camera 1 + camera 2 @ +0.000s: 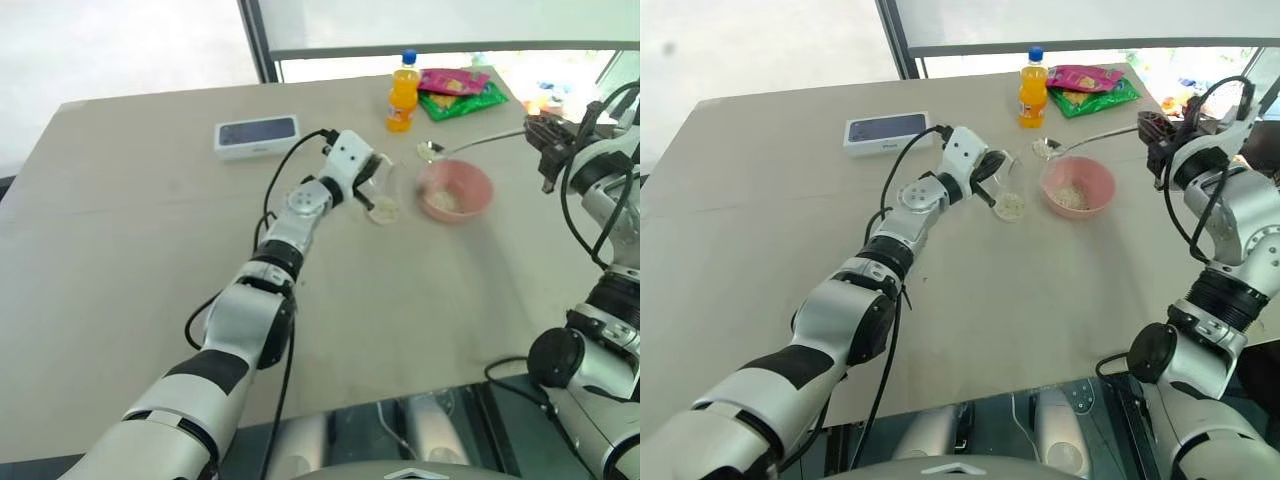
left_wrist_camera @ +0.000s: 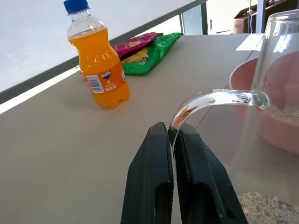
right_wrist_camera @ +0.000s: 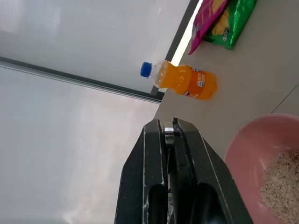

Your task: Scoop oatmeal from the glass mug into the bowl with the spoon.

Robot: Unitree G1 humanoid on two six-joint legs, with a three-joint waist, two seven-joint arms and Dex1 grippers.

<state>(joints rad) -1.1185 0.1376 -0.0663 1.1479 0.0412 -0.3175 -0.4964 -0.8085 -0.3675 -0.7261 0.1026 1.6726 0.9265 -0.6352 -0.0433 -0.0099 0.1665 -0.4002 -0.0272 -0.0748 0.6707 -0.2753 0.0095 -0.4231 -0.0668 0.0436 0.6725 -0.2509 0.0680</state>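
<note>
Left eye view shows a wide beige table [image 1: 130, 260] with both arms reaching over its far half. Near the back sit a dark phone box [image 1: 257, 136], an orange soda bottle [image 1: 402, 95] and pink and green snack packets [image 1: 460, 92], all well apart from the work. The pink bowl [image 1: 478, 178] stands just beside the glass mug [image 1: 384, 195], probably so that each spoonful has little way to travel. The left gripper [image 2: 171, 140] is clenched on the mug's clear handle, seemingly to steady the mug. The right gripper [image 3: 170, 135] is clamped on the handle end of the spoon [image 1: 470, 146], holding it nearly level with its head above the bowl's far rim, a pose that suits tipping flakes in. Some oatmeal [image 1: 1072, 196] already lies in the bowl and more remains at the mug's bottom. The spoon head still carries some flakes, and the mug's clear walls are hard to trace.
</note>
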